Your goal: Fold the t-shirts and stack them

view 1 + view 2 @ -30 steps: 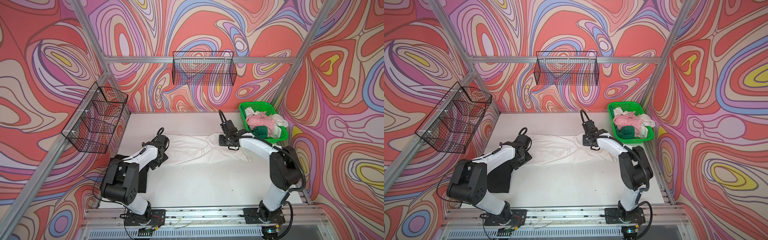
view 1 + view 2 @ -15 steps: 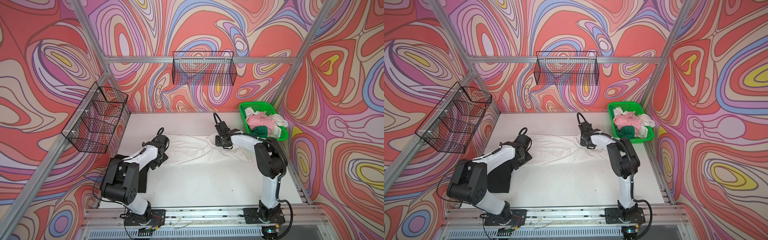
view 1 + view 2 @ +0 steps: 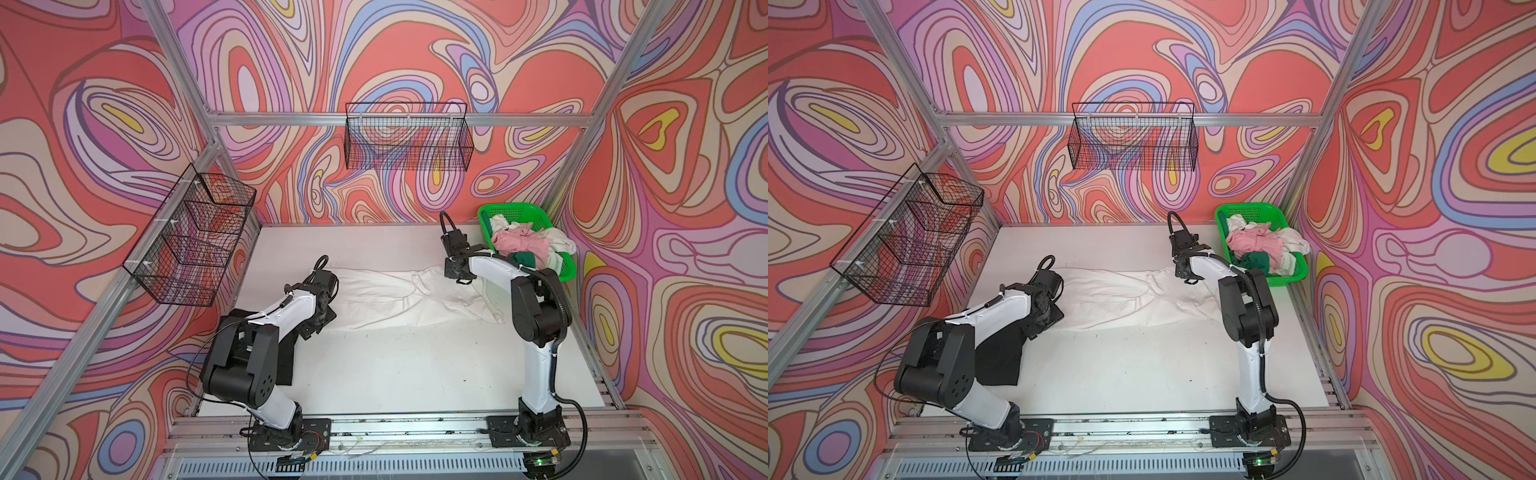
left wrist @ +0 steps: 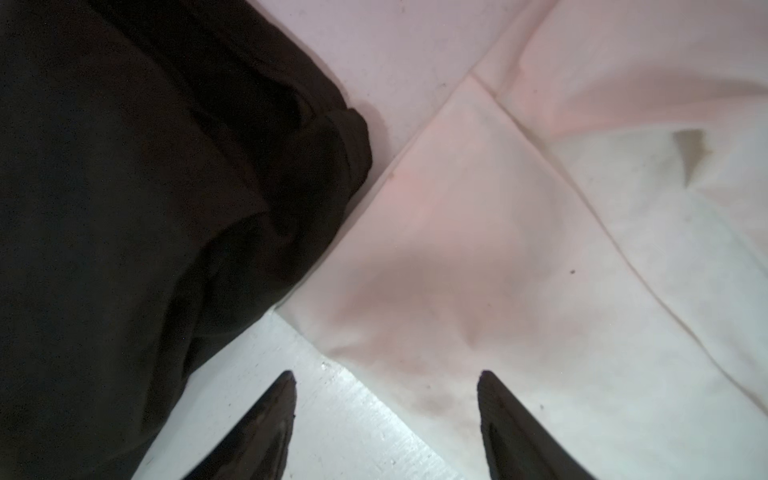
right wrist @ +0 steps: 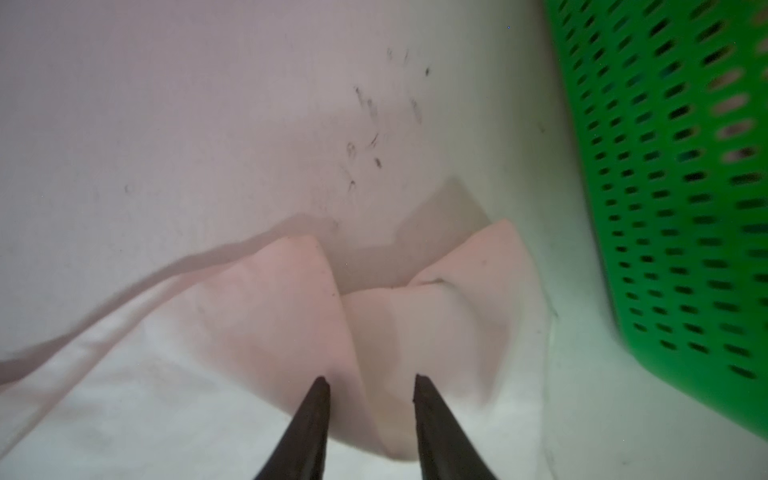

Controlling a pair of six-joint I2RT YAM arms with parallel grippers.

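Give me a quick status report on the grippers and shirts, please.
Left gripper open over corner of off-white t-shirt. Right gripper open, straddling a fold at its other end. Shirt lying flat, folded into a long strip. Black t-shirt beside left, green basket beside right.

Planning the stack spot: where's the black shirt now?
In both top views the black shirt lies on the left of the table, partly under the left arm, beside the off-white shirt's left end.
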